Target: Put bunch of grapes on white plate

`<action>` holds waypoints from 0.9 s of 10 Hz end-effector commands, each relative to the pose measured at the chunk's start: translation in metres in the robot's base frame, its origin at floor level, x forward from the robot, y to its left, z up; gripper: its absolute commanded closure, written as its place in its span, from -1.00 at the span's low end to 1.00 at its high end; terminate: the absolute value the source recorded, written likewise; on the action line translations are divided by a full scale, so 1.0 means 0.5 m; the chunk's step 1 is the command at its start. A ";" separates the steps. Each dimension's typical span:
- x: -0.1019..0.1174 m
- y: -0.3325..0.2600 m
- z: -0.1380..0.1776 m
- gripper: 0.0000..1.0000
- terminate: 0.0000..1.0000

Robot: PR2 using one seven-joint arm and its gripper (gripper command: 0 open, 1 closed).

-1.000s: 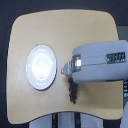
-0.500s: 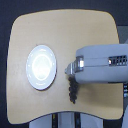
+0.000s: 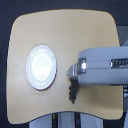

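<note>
On the tan surface [image 3: 60,35] we see the claw [image 3: 71,71] at the top end of the bunch of grapes [image 3: 73,90], just beside the white plate [image 3: 41,66].

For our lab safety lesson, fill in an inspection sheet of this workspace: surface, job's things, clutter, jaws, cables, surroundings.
Surface: light wooden table, rounded corners, mostly bare.
Job's things: white plate on the exterior view's left, nothing on it; bunch of grapes lies on the table by the gripper, right of the plate, not on it.
Clutter: nothing seen.
Jaws: gripper at the top of the bunch; too blurred to tell whether the jaws are closed.
Cables: nothing seen.
Surroundings: dark floor around the table; pale table legs at the bottom edge.
</note>
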 end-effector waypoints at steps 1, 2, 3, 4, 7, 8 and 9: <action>-0.016 0.020 0.015 1.00 -1.00; -0.015 0.023 0.019 1.00 -1.00; -0.011 0.020 0.024 1.00 -1.00; -0.006 0.018 0.028 1.00 -1.00; -0.007 0.023 0.028 1.00 -1.00; -0.006 0.029 0.028 1.00 -1.00; -0.004 0.036 0.029 1.00 -1.00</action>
